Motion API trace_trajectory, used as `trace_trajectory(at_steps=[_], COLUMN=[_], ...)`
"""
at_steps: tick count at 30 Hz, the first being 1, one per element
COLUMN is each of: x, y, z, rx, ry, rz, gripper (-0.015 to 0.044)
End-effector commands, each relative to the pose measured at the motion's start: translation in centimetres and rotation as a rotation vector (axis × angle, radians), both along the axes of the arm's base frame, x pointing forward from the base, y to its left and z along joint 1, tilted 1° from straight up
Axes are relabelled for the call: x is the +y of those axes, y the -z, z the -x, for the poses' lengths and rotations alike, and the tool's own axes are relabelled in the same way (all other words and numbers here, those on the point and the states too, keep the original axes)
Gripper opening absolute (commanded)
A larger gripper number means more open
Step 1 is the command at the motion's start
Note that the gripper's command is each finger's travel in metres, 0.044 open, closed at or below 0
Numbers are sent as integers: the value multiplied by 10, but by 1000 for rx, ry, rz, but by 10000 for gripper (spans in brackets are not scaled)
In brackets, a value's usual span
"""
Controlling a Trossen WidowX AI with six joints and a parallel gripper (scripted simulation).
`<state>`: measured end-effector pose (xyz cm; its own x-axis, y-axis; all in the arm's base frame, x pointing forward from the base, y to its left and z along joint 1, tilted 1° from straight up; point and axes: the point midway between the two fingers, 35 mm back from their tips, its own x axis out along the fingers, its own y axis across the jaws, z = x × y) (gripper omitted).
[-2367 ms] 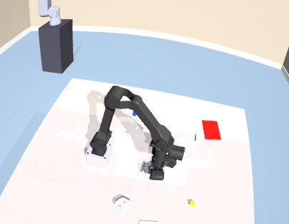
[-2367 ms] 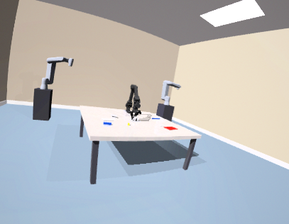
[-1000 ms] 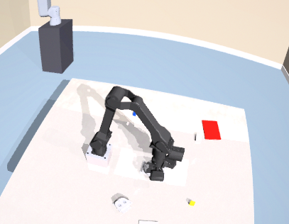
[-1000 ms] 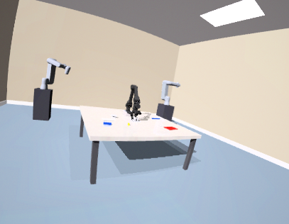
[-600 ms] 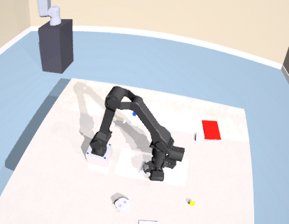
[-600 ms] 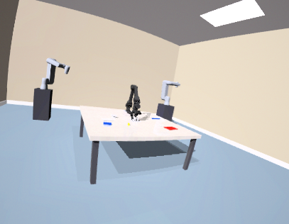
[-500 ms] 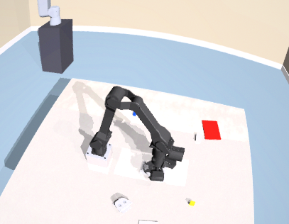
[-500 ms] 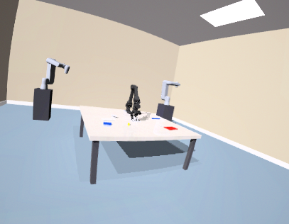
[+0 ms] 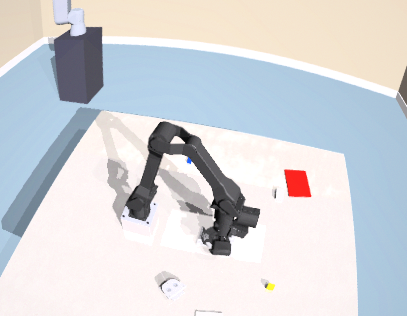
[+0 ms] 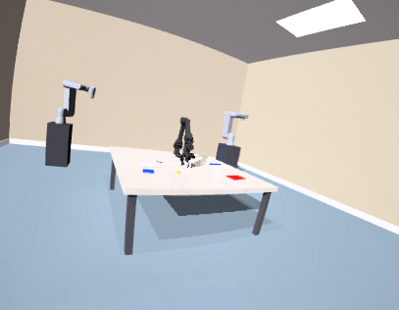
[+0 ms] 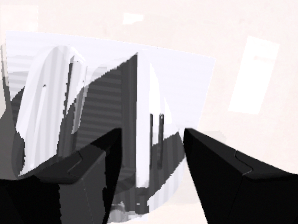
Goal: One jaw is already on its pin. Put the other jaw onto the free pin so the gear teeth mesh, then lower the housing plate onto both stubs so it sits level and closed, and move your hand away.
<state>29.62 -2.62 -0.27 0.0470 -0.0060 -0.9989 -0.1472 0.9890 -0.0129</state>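
- Pinching a white upright part (image 11: 143,125) in the hand (image 9: 207,238) (image 10: 185,162) (image 11: 153,135), fingers partway apart; cannot tell which task piece.
- Below the hand, on the counter (image 9: 313,235) (image 10: 199,188): a pale flat panel (image 9: 180,231) (image 11: 187,77).
- Beside the hand, left in the wrist view: a rounded white part (image 11: 42,110).
- Well apart from the hand: a white two-holed piece (image 9: 173,289), a yellow block (image 9: 270,286) (image 10: 177,172), a red slab (image 9: 298,183) (image 10: 235,178).
- Pins and gear teeth: too unclear to tell.
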Motion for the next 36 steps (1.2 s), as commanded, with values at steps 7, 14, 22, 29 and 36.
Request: trace_trajectory(at_steps=[7, 14, 22, 29, 36], x=[0, 0, 0, 0, 0], y=[-3, -1, 1, 2, 4], z=[1, 3, 3, 3, 3], rx=[7, 7, 7, 7, 7], ry=[-4, -4, -4, -4, -4], rz=[-1, -1, -1, -1, -1], gripper=[134, 134, 134, 134, 134])
